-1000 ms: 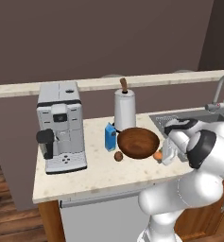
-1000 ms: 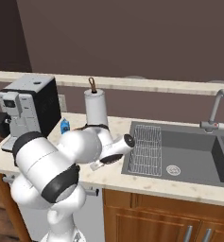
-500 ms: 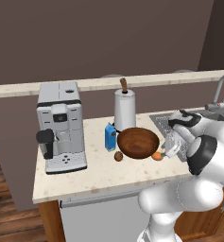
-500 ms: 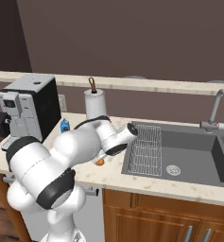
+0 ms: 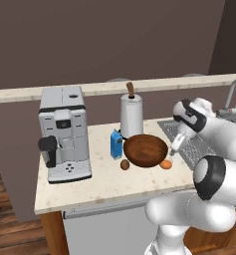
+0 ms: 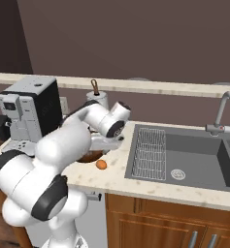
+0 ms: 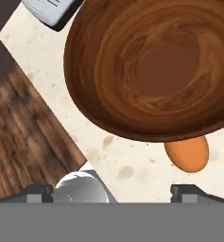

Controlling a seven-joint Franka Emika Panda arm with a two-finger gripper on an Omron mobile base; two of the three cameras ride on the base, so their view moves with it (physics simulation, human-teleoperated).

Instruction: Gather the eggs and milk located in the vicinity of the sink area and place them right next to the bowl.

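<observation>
The wooden bowl stands mid-counter, and in the hand view the bowl is seen from above. The blue milk carton stands against its left side. A dark brown egg lies at the bowl's front left. An orange egg lies at its front right; the same orange egg rests on the counter beside the rim. My gripper hangs open just above and right of the orange egg, holding nothing. The sink lies to the right.
A coffee machine stands at the counter's left end. Behind the bowl stands a paper-towel roll. A wire rack lies in the sink's left part, and the faucet rises at its back. The counter's front edge runs close by the eggs.
My hand has lifted up and away from the orange egg, which stays on the counter by the bowl. The jaws have spread a little wider.
</observation>
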